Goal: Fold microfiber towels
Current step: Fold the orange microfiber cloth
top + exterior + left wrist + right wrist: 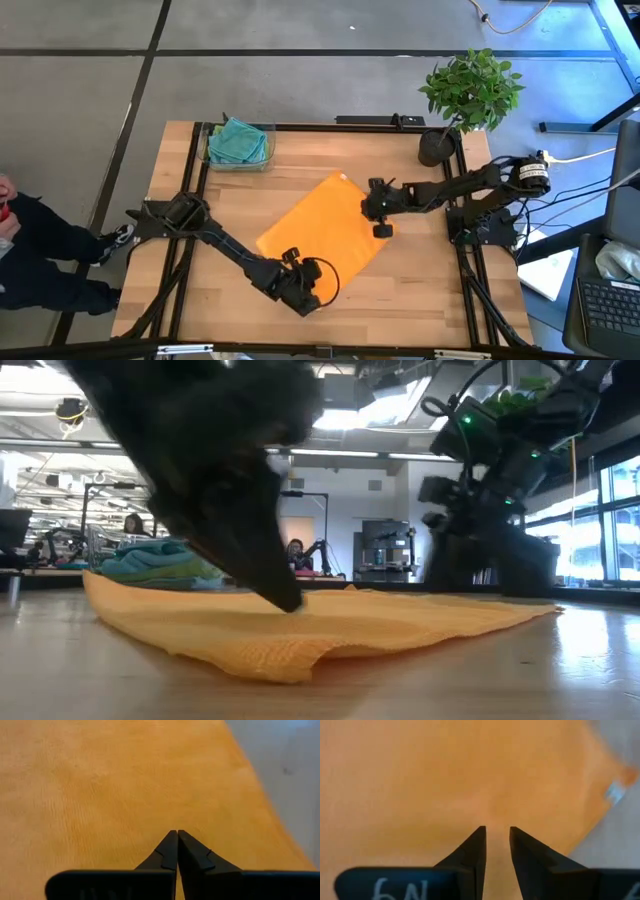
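An orange towel (322, 230) lies spread flat near the middle of the wooden worktop (440, 290), turned like a diamond, one corner pointing toward the far edge. From table height its near edge is slightly rumpled and lifts a little off the wood.

The left tool (305, 297) sits low at the near side of the cloth, just by the towel's near corner. In its own wrist view the two dark fingers (172, 851) are pressed tip to tip over the orange weave — closed, and whether any cloth is pinched between them I cannot tell. In the low view its dark tip comes down onto the top of the orange cloth.

The right tool (380, 215) reaches in from the right and hangs over the towel's right-hand edge. Its fingers (475, 847) stand a narrow gap apart with orange fabric showing between and beyond them — whether they actually have hold of the cloth I cannot tell.

At the far left corner of the worktop a pile of teal and light blue towels (238, 141) sits in a clear container (268, 150), well apart from the orange one. A potted plant (468, 95) stands at the far right corner. A person's dark-clothed legs (45, 255) show at the left, off the worktop.
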{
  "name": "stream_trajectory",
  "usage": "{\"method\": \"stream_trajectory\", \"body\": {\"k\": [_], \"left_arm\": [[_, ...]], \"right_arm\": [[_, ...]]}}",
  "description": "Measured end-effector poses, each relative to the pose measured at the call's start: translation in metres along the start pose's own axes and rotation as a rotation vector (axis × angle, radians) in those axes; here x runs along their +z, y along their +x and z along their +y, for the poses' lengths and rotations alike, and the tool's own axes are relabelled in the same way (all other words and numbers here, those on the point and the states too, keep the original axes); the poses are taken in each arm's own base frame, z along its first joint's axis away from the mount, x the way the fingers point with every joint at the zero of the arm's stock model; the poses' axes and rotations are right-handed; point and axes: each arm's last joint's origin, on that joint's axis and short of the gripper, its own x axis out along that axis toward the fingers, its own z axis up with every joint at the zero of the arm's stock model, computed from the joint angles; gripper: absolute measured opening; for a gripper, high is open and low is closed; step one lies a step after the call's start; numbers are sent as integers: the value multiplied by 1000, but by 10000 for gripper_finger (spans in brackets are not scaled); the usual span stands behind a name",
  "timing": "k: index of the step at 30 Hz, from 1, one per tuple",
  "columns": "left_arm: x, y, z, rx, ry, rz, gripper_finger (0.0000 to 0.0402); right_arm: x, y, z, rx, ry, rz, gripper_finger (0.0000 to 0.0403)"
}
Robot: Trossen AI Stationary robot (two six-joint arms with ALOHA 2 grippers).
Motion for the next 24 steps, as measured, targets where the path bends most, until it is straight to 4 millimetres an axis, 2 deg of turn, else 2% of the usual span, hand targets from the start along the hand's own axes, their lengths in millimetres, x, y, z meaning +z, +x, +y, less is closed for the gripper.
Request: {"method": "stream_trajectory", "body": {"k": [5,9,14,19,24], "left_arm": [[11,22,6,-33,-30,-27,5],[19,30,10,-69,3,-21,1],[23,14,9,-48,114,-60,1],[35,1,10,-40,126,-119,1],[26,-37,15,12,156,-32,0]], "right_arm": [[8,9,-19,-14,22,-101,88],[10,16,-25,-20,34,-51,88],[19,12,-26,3,109,2,88],[33,7,-21,86,160,7,88],[50,-3,-3,142,148,2,88]]}}
